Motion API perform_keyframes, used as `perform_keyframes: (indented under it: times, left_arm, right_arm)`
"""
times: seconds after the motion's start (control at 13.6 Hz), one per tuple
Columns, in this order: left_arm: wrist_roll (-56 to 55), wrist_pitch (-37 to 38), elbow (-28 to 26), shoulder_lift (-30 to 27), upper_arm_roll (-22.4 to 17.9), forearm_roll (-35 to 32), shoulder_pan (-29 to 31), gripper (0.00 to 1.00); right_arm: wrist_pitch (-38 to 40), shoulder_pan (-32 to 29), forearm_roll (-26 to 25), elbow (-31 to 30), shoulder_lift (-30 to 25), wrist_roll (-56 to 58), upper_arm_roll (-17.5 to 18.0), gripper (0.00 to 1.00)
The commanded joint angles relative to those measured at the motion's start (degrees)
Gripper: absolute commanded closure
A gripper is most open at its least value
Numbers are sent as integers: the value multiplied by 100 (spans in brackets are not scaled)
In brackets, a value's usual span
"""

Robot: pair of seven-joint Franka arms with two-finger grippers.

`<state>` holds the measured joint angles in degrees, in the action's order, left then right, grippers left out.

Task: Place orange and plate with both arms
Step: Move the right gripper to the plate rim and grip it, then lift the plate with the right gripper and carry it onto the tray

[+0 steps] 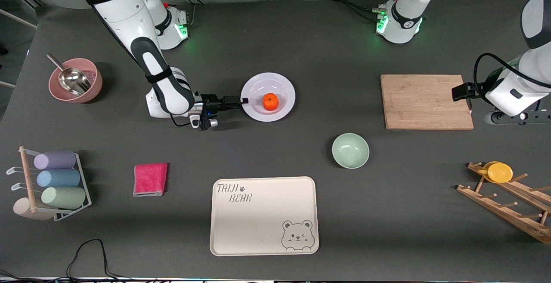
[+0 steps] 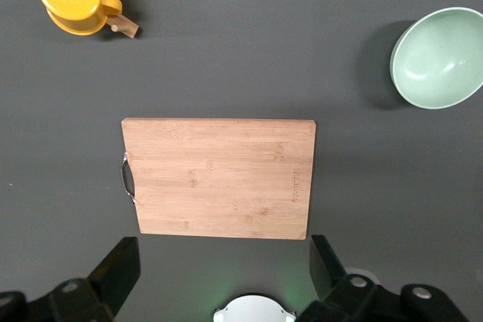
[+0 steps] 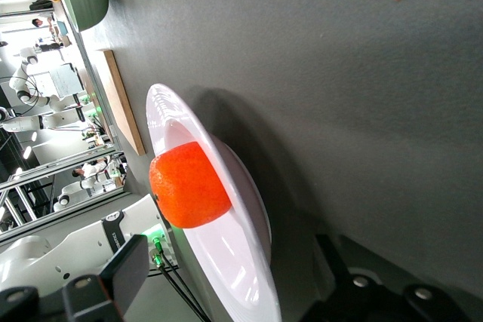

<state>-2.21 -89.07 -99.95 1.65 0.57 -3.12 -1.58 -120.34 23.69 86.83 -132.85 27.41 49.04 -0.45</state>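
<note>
The orange point(image 1: 270, 101) point(image 3: 189, 186) rests in the well of the white plate point(image 1: 282, 83) point(image 3: 249, 292), which lies flat on the table between the two bases. My right gripper point(image 1: 243, 101) point(image 3: 226, 254) lies low at the plate's edge toward the right arm's end. It is open, one finger above the rim and one below it. My left gripper point(image 1: 516, 117) point(image 2: 223, 265) hangs open and empty high over the table beside the wooden cutting board point(image 1: 426, 101) point(image 2: 219, 177), where the arm waits.
A pale green bowl point(image 1: 350, 150) and a cream bear tray point(image 1: 264, 215) lie nearer the front camera than the plate. A pink cloth point(image 1: 150, 179), a cup rack point(image 1: 54, 184) and a pink bowl with scoop point(image 1: 75, 80) sit toward the right arm's end. A wooden rack holds a yellow cup point(image 1: 499, 172).
</note>
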Motion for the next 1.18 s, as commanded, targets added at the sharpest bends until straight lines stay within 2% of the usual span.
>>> perform_keyframes:
  times: [0.0, 0.37, 0.59, 0.66, 0.96, 1.11]
  left_arm:
    - [-43, -57, -7, -6, -40, -66, -70, 0]
    - [-34, -49, -7, -6, -40, -66, -71, 0]
    - [-43, -49, -7, -6, -40, -66, -71, 0]
    - [-43, -49, -7, -6, -40, -66, -71, 0]
    - [-34, -40, -7, -6, -40, -66, -71, 0]
    - [-43, -40, -7, -6, -40, -66, -71, 0]
  right_arm:
    - [-60, 92, 229, -66, -17, 202, -34, 9]
    - [-156, 346, 667, -65, -25, 281, -25, 17]
    - [-174, 382, 713, -66, -17, 465, -25, 25]
    - [-174, 382, 713, -66, -17, 518, -25, 35]
    - [-174, 373, 704, -74, -25, 694, -43, 98]
    - [-165, 364, 713, -74, -34, 686, -43, 100]
